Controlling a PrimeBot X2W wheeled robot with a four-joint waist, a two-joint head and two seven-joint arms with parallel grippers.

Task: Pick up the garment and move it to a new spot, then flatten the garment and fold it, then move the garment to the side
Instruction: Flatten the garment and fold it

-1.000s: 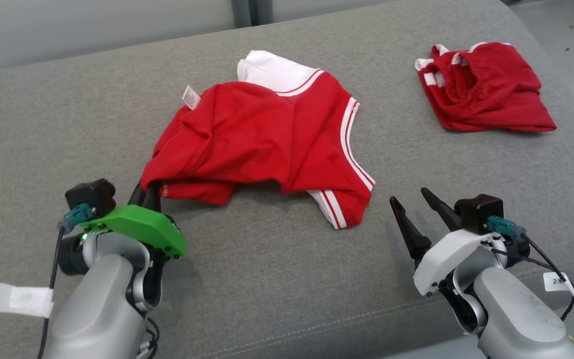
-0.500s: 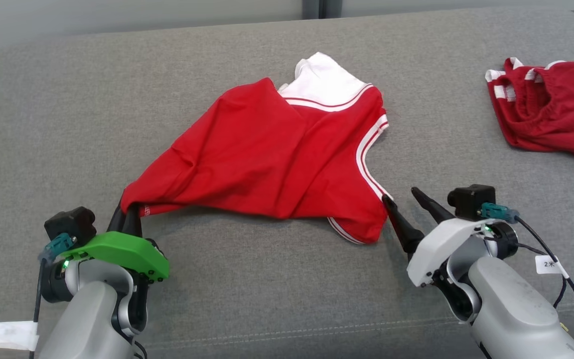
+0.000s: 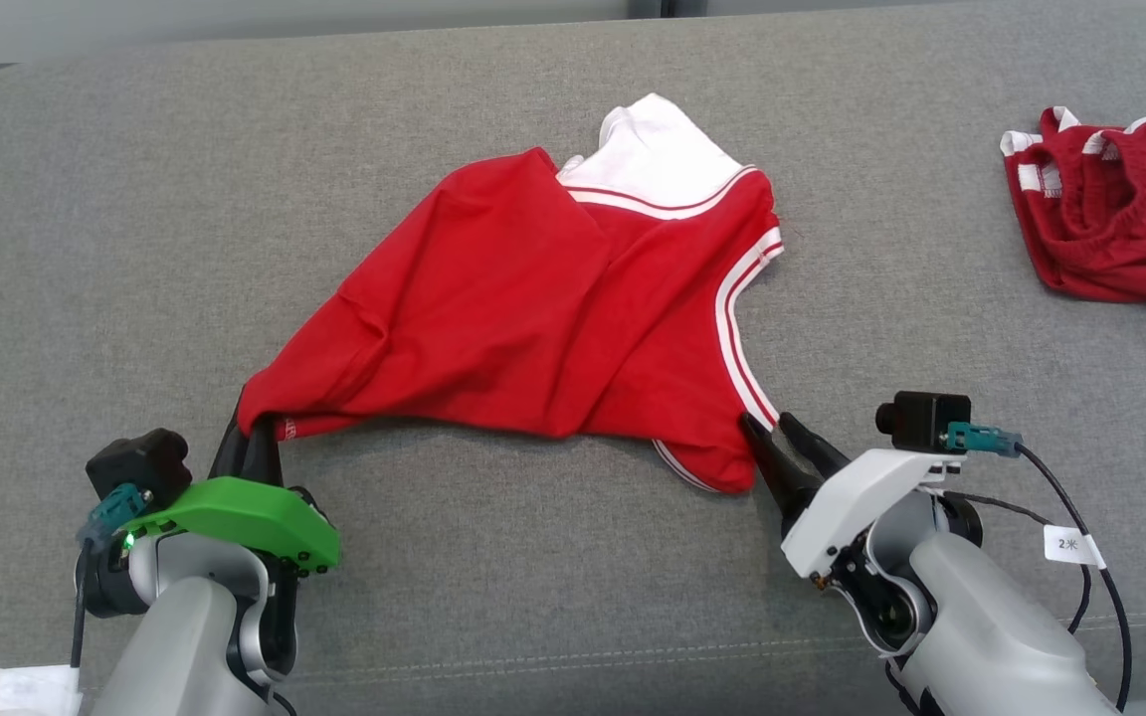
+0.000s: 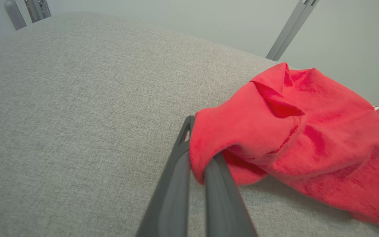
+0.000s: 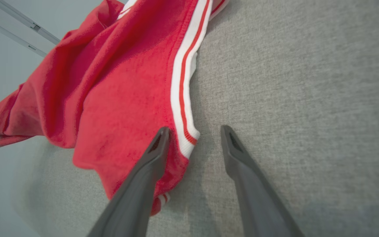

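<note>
Rightward, the right hand (image 3: 770, 426) has come up from bare cushion (image 3: 135, 199) to the shirt (image 3: 533, 318)'s near corner, and its fingers stand closer together than a second ago. The shirt itself now lies stretched out lower and longer toward the left.

It is a sleeveless red jersey of soft knit, with white bands carrying a thin red line along the armhole and hem, and a white panel showing at the far end. It lies rumpled in the middle of the cushion, a grey, coarse-woven upholstery with a rounded edge.

The left hand (image 3: 253, 438) is clamped on the shirt's near-left corner, the cloth bunched between its dark tapered fingers and drawn into a taut point.

The right hand's fingers are apart but fairly narrow, straddling the striped edge at the near-right corner: one finger lies over red cloth, the other over bare cushion, with the white band between them.

Red shorts (image 3: 1120, 229) with white trim sit crumpled well off to the far right.
</note>
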